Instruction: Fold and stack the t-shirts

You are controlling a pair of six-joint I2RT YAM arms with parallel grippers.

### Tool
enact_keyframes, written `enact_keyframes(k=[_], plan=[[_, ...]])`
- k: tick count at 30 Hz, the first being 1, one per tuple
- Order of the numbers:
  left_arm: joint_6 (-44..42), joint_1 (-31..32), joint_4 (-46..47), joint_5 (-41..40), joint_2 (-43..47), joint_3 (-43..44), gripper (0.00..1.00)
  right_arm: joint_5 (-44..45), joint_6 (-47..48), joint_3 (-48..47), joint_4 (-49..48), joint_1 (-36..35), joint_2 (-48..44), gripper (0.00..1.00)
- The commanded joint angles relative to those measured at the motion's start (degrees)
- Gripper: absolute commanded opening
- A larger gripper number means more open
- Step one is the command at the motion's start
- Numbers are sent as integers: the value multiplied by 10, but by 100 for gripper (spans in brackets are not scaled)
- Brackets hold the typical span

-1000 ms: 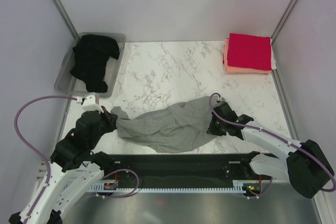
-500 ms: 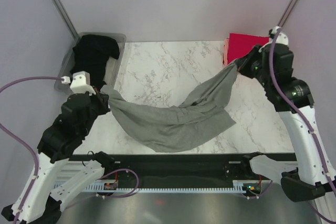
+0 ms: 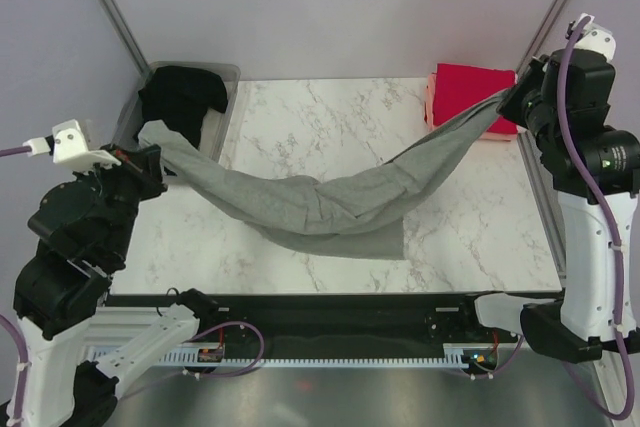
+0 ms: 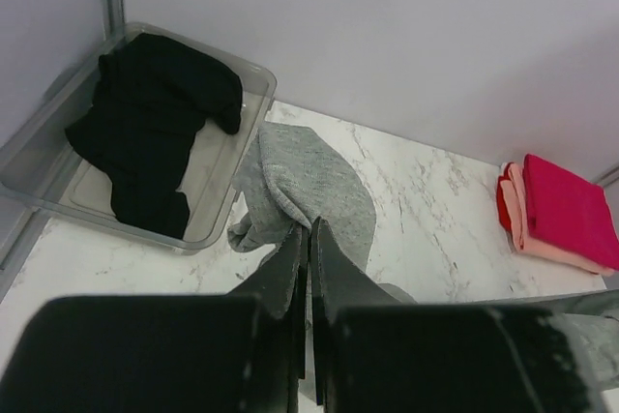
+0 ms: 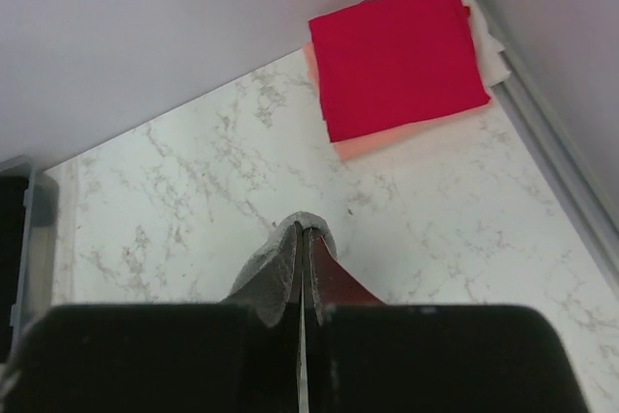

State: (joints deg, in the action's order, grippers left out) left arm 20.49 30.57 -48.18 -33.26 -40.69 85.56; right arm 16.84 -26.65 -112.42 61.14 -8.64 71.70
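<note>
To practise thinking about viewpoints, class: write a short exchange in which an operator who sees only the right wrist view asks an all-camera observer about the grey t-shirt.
Operator: My right claw pinches the grey t-shirt. What holds the other end?
Observer: The left claw is shut on it, over the table's left side.
Operator: Is the cloth stretched taut between them?
Observer: No. Its middle sags low over the table, and I cannot tell whether it touches.
</note>
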Motion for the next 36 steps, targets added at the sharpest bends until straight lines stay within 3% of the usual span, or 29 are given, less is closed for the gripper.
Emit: enact_keyframes(k=[1, 6, 11, 14, 16, 19, 21, 23, 24, 26, 29, 30, 33, 36], plan=[[-37, -1, 34, -65, 29, 31, 2, 92, 34, -45, 41, 7, -7, 0], [-79, -1, 105, -104, 58, 55, 2, 125, 41, -82, 62, 16, -5, 0], [-134, -1, 193, -61, 77, 80, 2, 132, 24, -216, 86, 17, 11, 0], [-180, -1, 300, -32, 106, 66, 2, 205, 20, -244, 78, 16, -10, 0], [-204, 0, 350, -20, 112, 66, 2, 265, 17, -229, 51, 15, -50, 0], [-227, 3, 376, 70, 111, 71, 2, 266, 28, -112, -43, 14, -125, 0], [-216, 4, 372, 118, 84, 86, 2, 232, 30, -26, -58, 13, -126, 0], [-210, 5, 329, 182, 52, 114, 2, 119, 27, -4, -26, 13, -76, 0], [-194, 5, 306, 207, 35, 156, 2, 96, -3, -12, 33, 14, -54, 0], [-178, 4, 253, 257, -9, 194, 2, 71, -44, 1, 61, 14, -49, 0], [-144, 4, 222, 280, -24, 209, 2, -72, -60, 143, -97, 14, -138, 0], [-127, 4, 217, 275, -22, 189, 2, -97, -70, 148, -94, 14, -133, 0], [-104, 4, 189, 250, -21, 160, 2, -34, -73, 110, -2, 14, -73, 0], [-99, 4, 185, 218, -14, 125, 2, 13, -68, 140, -28, 14, -91, 0]])
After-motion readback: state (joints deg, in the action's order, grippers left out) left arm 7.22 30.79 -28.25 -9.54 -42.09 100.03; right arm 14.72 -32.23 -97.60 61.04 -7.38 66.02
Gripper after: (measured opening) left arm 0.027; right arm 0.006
